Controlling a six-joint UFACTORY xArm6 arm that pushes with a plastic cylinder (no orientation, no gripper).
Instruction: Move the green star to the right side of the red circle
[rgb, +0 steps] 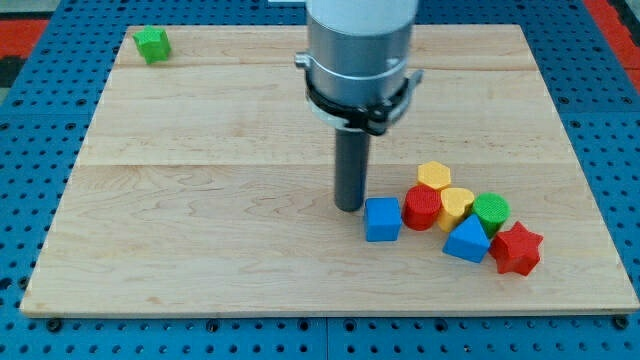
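Green is what I am after: the green star (152, 44) sits alone at the view's top left corner of the wooden board (200, 240), well apart from everything else. My tip (349, 208) is down on the board near the view's lower middle, just beside the blue cube (382, 219) on its left; I cannot tell whether it touches. I have no jaws to open or close, only this straight dark rod, and it is clamped on nothing.

The red circle (423, 207) lies in a tight cluster right of the blue cube, with a yellow hexagon (434, 175) above it, a yellow block (457, 206) against its right, then a green circle (491, 211), a blue triangle (466, 241) and a red star (517, 249).

I judge the star to be a light, stiff plastic piece that will slide easily on the smooth wood but may spin if pushed off centre, since its points give uneven faces. I would press on its far left side, in line with its middle. The red circle's right side is already crowded.

No brand, label or writing is readable anywhere.
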